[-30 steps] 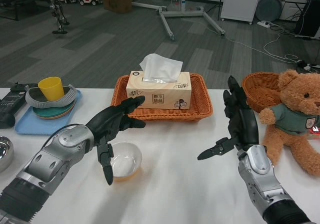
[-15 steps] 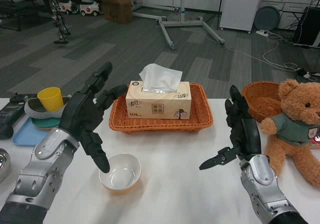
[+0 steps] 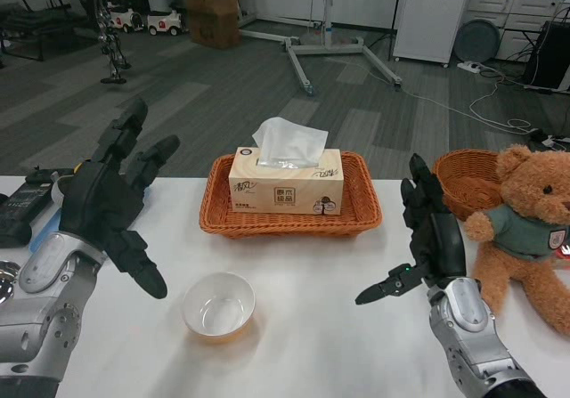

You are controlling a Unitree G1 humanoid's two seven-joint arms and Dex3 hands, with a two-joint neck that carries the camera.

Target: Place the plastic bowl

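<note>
— Bowl status? Where do you see it?
— The plastic bowl (image 3: 217, 305) sits lower centre on the table (image 3: 312, 327), upright. Your left hand (image 3: 105, 204) and right hand (image 3: 426, 238) are spread, holding nothing. Placing looks done.

The bowl (image 3: 218, 305) is smooth, glossy white plastic with an amber tint beneath. The worktop (image 3: 312, 327) is matt white. Both baskets, the wide one (image 3: 289, 220) and the round one (image 3: 463, 177), are rough woven wicker. The tissue box (image 3: 286, 182) is printed card with soft paper tissue. The bear (image 3: 527, 224) is fuzzy plush in a cloth top. Each forearm is brushed silver metal; the left hand (image 3: 102, 202) and right hand (image 3: 427, 238) are matt black.
</note>
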